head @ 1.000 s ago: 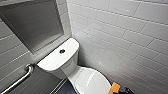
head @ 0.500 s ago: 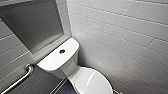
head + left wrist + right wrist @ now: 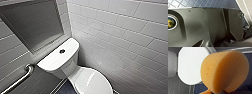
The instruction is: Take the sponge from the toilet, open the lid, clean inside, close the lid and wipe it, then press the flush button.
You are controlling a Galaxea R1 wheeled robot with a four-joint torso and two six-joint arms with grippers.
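One sponge [image 3: 224, 72], soft and light, bowed in the right gripper's [image 3: 221, 91] clamp; a mid-body grip suits it. Shut lid [image 3: 190, 65] at 9 o'clock. Left gripper: cannot tell.

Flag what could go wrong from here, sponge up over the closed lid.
1. The bent orange-yellow sponge covers much of the right wrist view, so finding the edge of the glossy white oval lid may be hard.
2. The lid lies shut and smooth; lifting it while gripping the sponge could slip.
3. The metal wall grab bar may crowd an arm.
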